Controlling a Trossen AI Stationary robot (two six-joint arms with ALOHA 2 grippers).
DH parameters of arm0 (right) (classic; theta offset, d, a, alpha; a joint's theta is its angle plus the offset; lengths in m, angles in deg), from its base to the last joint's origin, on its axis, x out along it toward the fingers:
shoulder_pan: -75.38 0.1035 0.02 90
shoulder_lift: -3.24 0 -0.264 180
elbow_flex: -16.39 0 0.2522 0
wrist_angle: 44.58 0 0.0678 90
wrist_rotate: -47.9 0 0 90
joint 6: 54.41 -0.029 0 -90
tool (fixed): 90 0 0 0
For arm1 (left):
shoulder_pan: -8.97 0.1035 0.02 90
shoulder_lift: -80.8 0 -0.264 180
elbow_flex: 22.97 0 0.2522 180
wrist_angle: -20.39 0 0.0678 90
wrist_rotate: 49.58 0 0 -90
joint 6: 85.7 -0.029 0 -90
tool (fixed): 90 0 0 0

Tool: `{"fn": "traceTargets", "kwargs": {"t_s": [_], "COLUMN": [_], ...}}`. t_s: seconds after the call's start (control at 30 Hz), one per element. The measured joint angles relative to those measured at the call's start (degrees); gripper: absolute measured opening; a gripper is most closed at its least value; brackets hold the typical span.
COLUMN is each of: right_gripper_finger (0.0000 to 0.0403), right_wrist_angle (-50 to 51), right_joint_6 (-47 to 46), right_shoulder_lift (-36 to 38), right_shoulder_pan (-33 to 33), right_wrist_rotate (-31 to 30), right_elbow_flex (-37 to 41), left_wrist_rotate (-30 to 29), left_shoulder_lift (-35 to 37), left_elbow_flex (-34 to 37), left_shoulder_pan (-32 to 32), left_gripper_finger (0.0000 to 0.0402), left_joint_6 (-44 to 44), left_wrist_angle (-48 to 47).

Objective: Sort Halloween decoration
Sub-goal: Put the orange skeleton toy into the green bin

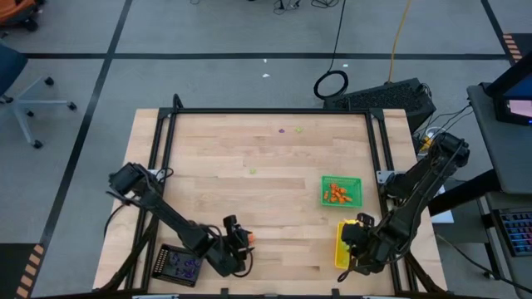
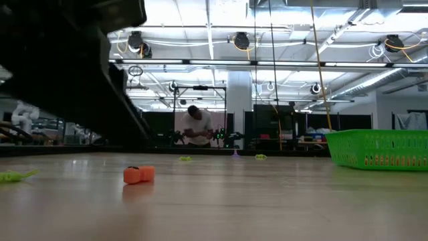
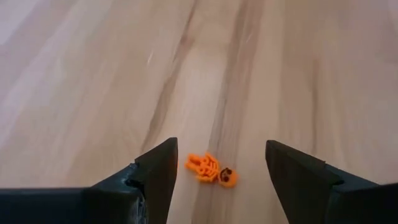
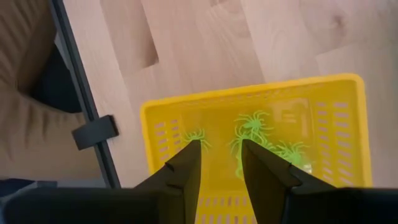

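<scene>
Left tool (image 3: 221,171) hovering wide over orange skeleton trinket (image 3: 210,170), lying on bench (image 3: 93,74) between its fingers. Descend square, close on trinket's middle. Right tool (image 4: 221,165) hanging narrow, empty, above yellow tray (image 4: 155,115) holding green spiders (image 4: 252,124).

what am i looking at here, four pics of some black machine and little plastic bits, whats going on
It is a robot with two dark arms at a wooden table, sorting tiny Halloween trinkets by colour. One picture looks straight down, one looks level across the tabletop, and two come from cameras on the arms' wrists. The left gripper hangs open over an orange skeleton lying on the wood, holding nothing. The right gripper is part open above the yellow tray, where lime green spiders lie. A green tray holds orange pieces, and a black tray holds purple ones. A few loose trinkets remain at the table's far side. A person stands in the room behind.
</scene>
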Motion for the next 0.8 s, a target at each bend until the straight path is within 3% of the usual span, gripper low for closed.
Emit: {"fn": "traceTargets", "kwargs": {"t_s": [0.37, 0.8], "right_gripper_finger": [0.0105, 0.0105], "right_wrist_angle": [0.0, 0.0], "right_joint_6": [3.2, 3.5], "right_shoulder_lift": [0.0, 0.0], "right_shoulder_pan": [0.0, 0.0], "right_wrist_rotate": [-2.7, -2.8], "right_elbow_flex": [0.0, 0.0], "left_wrist_rotate": [-1.3, -2.9], "left_shoulder_lift": [-4.4, 0.2], "left_elbow_flex": [-0.1, 0.0], "left_shoulder_pan": [0.8, 0.0], "left_gripper_finger": [0.0242, 0.0242], "left_joint_6": [4.8, 6.9], "left_wrist_angle": [-1.0, -11.4]}}
